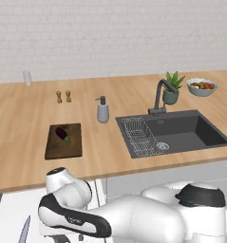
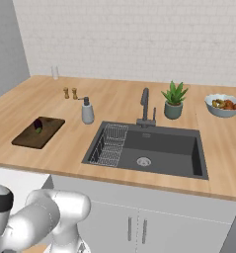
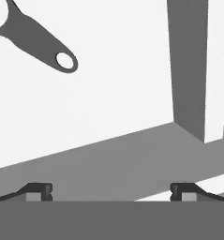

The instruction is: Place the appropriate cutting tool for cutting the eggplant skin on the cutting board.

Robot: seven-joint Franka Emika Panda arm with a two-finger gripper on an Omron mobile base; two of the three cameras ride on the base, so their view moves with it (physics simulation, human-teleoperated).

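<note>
Peeler (image 3: 36, 37) lying on a pale drawer floor, at the hand view's upper left, untouched. Gripper (image 3: 111, 191) spread wide, empty, well short of it. Reach-for-tool step: needs shifting toward the handle, then closing. Eggplant (image 1: 63, 134) waiting on cutting board (image 1: 62, 149), left of sink (image 1: 174, 134).

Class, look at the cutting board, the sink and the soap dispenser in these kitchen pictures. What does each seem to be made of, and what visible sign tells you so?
Cutting board: dark brown, matte, probably wood.
Sink: dark grey, matte; stone composite or coated metal, the look leaves it open.
Soap dispenser: smooth pale grey body, maybe ceramic or plastic, with a dark pump.
</note>
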